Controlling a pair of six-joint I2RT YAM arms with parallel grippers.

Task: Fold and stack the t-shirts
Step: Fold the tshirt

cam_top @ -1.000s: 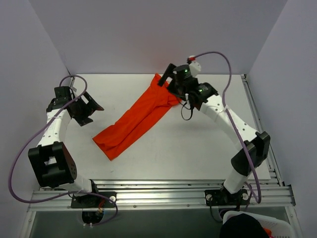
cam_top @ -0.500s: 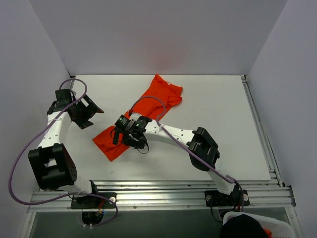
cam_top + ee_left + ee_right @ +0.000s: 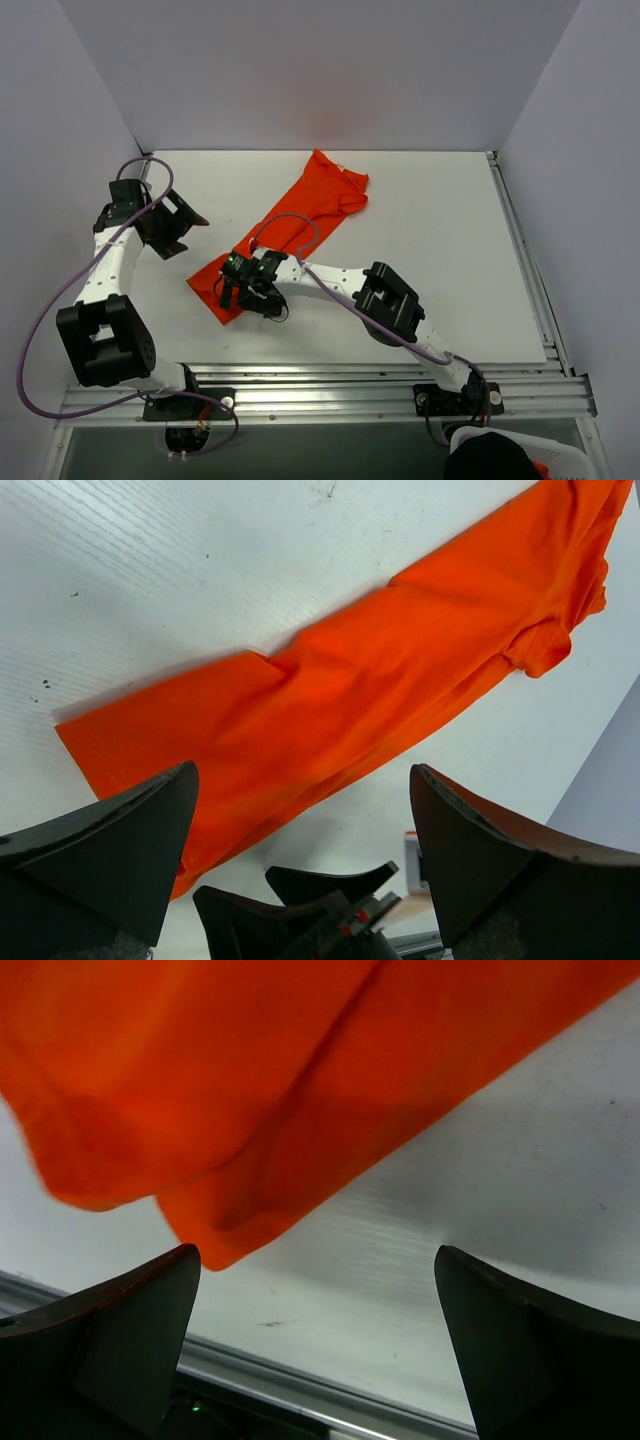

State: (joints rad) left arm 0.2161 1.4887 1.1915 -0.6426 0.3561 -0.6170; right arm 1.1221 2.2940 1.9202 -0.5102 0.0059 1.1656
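Note:
The orange-red t-shirt (image 3: 300, 215) lies as a long narrow strip running diagonally from the far middle of the table to the near left. My right gripper (image 3: 230, 290) hovers open over its near-left end. In the right wrist view the cloth's corner (image 3: 200, 1080) sits just ahead of the right gripper (image 3: 315, 1255), and nothing lies between the fingers. My left gripper (image 3: 182, 222) stands open to the left of the shirt, apart from it. Through the left gripper (image 3: 302, 770) I see the strip (image 3: 380, 680) and, low in the view, the right gripper (image 3: 300, 910).
White walls close in the table (image 3: 440, 250) on three sides. An aluminium rail (image 3: 330, 385) runs along the near edge, close to the shirt's corner. The right arm's elbow (image 3: 390, 300) stretches across the near middle. A white bin (image 3: 510, 455) sits off the table at the near right.
The right arm has swung from the shirt's far end down to its near-left end, and stays open. The shirt's far end now lies free. The left arm has barely moved.

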